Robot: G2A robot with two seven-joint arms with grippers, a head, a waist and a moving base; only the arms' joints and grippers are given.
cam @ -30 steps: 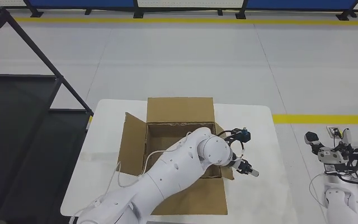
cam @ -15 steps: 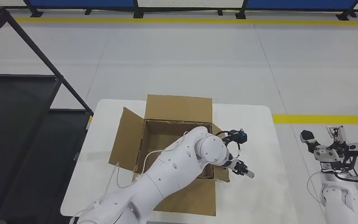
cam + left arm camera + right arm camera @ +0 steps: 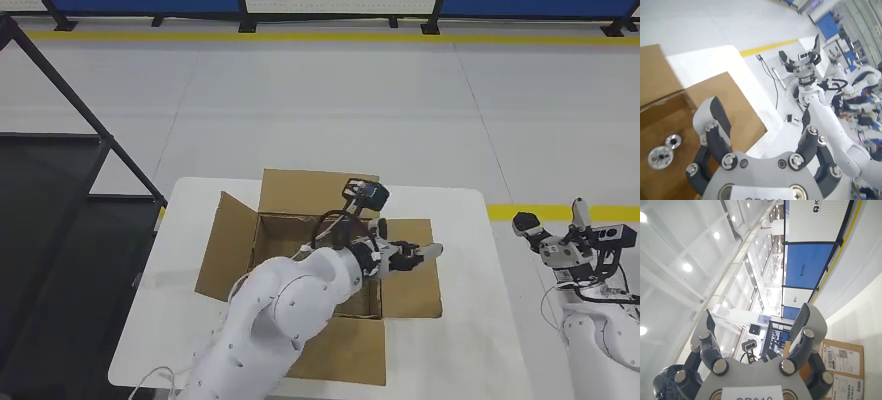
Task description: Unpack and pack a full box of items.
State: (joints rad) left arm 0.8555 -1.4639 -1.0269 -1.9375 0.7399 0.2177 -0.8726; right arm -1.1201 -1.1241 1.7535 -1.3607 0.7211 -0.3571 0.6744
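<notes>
While my left hand point(image 3: 412, 253) hung open, empty, over right flap of box point(image 3: 322, 192), metal discs point(image 3: 660, 157) lay inside box, inboard of it. Left nearer. My right hand point(image 3: 552, 218) open, well apart, beyond bench point(image 3: 455, 215) edge.

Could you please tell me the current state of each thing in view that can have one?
Cardboard box: open, flaps spread outward, standing on the table.
Left gripper: open, empty, over the box's side flap.
Right gripper: open, empty, pointing upward, off to the side of the table.
Large metal disc: lying flat on cardboard, not gripped.
Small metal disc: lying flat beside the large one, not gripped.
</notes>
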